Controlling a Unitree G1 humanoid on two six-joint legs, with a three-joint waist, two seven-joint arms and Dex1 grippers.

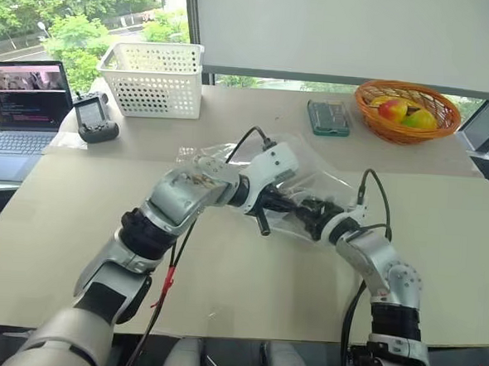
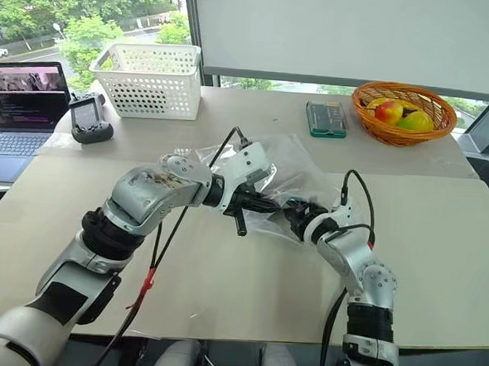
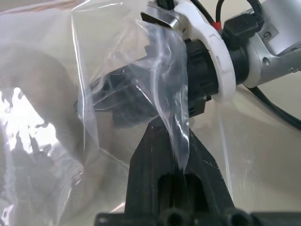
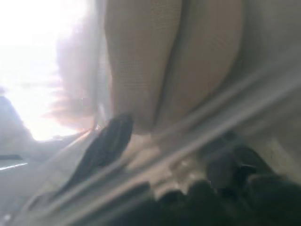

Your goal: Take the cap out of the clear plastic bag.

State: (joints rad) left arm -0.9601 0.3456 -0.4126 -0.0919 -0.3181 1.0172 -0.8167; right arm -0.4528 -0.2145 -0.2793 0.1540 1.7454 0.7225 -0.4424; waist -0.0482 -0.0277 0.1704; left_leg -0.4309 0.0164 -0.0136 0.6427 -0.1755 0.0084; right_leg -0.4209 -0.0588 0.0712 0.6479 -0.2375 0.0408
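Left eye view: fruit basket [image 1: 407, 112] and white basket [image 1: 154, 79] behind clear plastic bag [image 1: 307, 174].

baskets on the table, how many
2: a white basket at the table's far left, next to the laptop, and an orange wicker basket holding fruit at the far right. None looks hidden.

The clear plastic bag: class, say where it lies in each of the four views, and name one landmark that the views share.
Left eye view: clear plastic bag mid-table, between both grippers.
Right eye view: centre, under and behind the grippers.
Left wrist view: a fold pinched in the left gripper, film across the picture.
Right wrist view: blurred film before the cap.
Shared landmark: the right gripper, reaching into the bag.
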